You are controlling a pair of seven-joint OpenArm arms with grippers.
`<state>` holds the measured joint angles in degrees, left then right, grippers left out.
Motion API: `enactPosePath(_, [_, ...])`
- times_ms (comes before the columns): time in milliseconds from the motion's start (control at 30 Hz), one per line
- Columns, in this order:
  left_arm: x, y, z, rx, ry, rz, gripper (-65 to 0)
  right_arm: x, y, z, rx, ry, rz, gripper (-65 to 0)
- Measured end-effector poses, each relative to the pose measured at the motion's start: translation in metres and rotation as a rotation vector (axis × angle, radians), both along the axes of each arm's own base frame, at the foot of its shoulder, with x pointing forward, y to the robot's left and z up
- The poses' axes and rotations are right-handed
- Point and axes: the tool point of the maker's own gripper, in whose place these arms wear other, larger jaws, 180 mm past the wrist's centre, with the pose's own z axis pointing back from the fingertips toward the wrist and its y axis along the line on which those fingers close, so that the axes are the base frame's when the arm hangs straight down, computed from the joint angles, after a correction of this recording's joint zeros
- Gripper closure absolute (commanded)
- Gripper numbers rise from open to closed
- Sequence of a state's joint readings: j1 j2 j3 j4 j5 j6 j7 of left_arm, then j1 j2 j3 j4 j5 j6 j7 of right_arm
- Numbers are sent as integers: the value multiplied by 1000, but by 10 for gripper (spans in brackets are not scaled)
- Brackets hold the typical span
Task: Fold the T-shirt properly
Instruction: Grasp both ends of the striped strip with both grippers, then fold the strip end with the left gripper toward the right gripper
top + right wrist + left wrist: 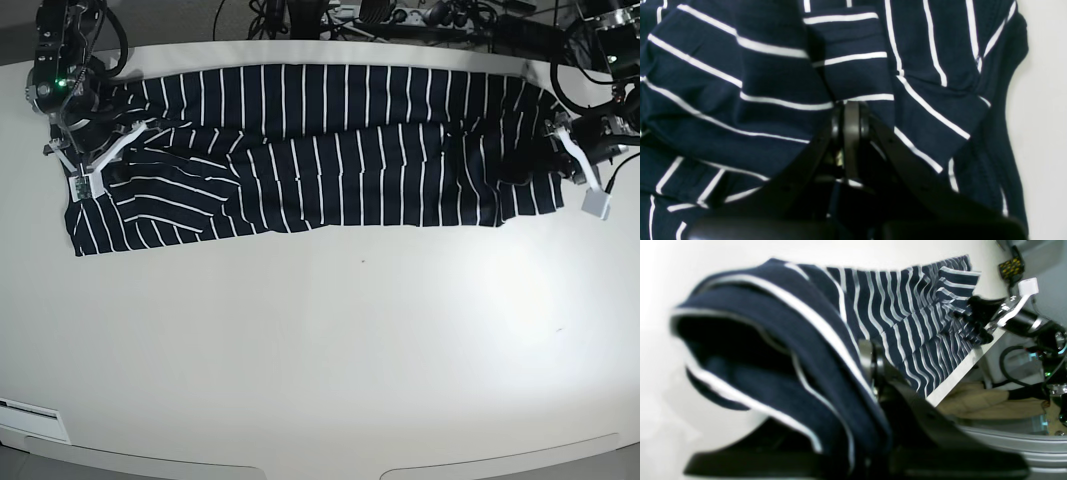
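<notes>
Striped T-shirt bunches in the left gripper, pinched tight; right gripper clamps cloth too. Uneven pulls could skew the fold.

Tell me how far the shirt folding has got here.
Done: the T-shirt lies as one long doubled band across the table. In hand: the left gripper and right gripper each pinch an end. Left: crosswise folds to make a compact stack.

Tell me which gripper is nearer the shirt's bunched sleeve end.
Right. The right gripper is shut on the T-shirt at that bunched sleeve end; the left gripper is shut on the shirt's opposite end.
</notes>
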<state>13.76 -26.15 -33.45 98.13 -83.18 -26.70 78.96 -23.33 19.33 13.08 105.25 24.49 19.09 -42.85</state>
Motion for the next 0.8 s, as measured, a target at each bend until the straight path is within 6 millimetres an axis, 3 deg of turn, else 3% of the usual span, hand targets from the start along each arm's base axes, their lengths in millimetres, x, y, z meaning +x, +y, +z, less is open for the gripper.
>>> enactPosePath(267, [4,-50,29,-75,-141,-40,0,0,2,0,2,0,19,0])
enactPosePath(433, [4,-78,32,-155,-180,-52,0,0,2,0,1,6,18,0])
enactPosePath(667, [-5,-149,35,-297,-263,-193,0,0,3,-1,1,9,23,0])
enactPosePath(800, [0,-168,39,-336,-287,-185,0,0,3,-1,-1,14,25,0])
